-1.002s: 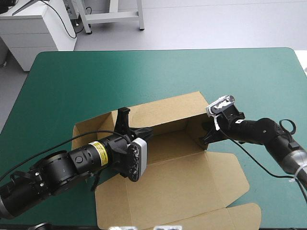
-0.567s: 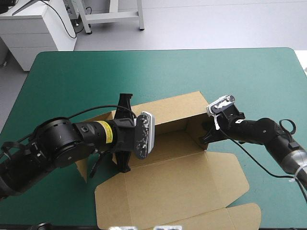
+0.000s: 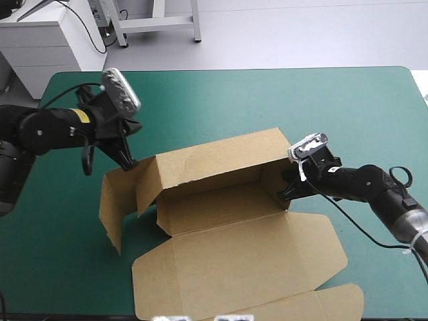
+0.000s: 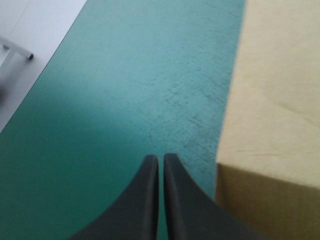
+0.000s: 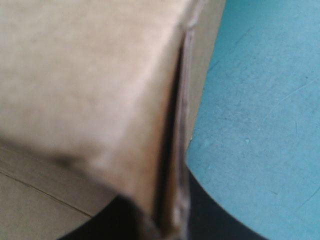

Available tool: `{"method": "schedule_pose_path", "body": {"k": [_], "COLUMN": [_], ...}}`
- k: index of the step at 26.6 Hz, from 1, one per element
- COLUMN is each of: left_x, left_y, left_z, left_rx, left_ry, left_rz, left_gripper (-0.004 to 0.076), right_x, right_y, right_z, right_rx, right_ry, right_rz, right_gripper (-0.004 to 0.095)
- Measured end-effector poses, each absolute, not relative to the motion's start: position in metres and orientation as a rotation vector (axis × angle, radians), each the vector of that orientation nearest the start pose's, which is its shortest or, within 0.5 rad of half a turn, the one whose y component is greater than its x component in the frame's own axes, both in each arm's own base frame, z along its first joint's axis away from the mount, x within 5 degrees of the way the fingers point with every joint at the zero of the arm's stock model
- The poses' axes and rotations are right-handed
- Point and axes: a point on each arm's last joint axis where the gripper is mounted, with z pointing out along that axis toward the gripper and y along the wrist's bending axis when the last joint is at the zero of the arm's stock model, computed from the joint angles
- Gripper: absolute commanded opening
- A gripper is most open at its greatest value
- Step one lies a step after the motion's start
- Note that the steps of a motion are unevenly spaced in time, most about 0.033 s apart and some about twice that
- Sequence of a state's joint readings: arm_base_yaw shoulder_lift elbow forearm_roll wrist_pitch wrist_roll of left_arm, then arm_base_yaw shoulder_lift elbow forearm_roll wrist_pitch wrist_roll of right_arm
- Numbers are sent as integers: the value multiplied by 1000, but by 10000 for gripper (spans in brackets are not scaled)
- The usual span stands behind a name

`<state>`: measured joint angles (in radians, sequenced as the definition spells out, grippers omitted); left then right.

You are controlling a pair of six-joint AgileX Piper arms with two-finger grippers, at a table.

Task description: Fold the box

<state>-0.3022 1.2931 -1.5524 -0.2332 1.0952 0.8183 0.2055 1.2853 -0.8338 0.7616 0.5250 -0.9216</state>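
So the biggest thing here is the table with the teal-green cover (image 3: 267, 100), and sitting around the middle of it, running down to the near edge, is the half-built box made of cut brown board (image 3: 227, 221). Its long far wall (image 3: 221, 157) is standing up, the right end is up too, and the left-end flaps (image 3: 115, 200) are upright but splayed outward, not tucked into anything. The big lid panel (image 3: 241, 264) lies flat on the cover toward the near edge, with its smaller tuck flaps spread out around it. The left arm comes in over the far-left part of the table and angles down at the box's far-left corner. The left gripper with the black fin-shaped fingers (image 3: 126, 155) has its two fingers pressed together with nothing between them. In the left wrist view that gripper (image 4: 159, 165) is over bare teal-green cover with the brown board just beside it. I honestly can't tell if the tip touches the corner. The right arm reaches in from the right side, and the right gripper (image 3: 289, 189) is at the box's right end wall. In the right wrist view its black fingers (image 5: 210, 215) are pinching the edge of that wall, with the board sandwiched between them.
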Motion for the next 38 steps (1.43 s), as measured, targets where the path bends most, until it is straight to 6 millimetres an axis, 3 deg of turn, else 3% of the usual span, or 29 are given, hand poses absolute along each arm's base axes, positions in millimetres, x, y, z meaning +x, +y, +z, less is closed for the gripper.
{"method": "schedule_pose_path", "body": {"k": [5, 10, 16, 26, 38], "left_x": [246, 243, 243, 243, 242], "left_y": [-25, 5, 6, 5, 5], "left_z": [462, 462, 462, 461, 461], "left_rx": [675, 499, 482, 480, 485], "left_ry": [2097, 2154, 2157, 2166, 2172], "left_rz": [-149, -172, -190, -197, -200], "left_gripper": [10, -9, -9, -9, -9], "right_x": [249, 250, 252, 250, 270], "right_y": [84, 82, 81, 74, 76], "right_z": [277, 280, 296, 335, 314], "right_rx": [-682, -644, -661, -510, -503], "right_ry": [2209, 2239, 2298, 2495, 2689], "right_rz": [386, 381, 362, 330, 312], "right_gripper": [-18, -18, -18, -18, -18]}}
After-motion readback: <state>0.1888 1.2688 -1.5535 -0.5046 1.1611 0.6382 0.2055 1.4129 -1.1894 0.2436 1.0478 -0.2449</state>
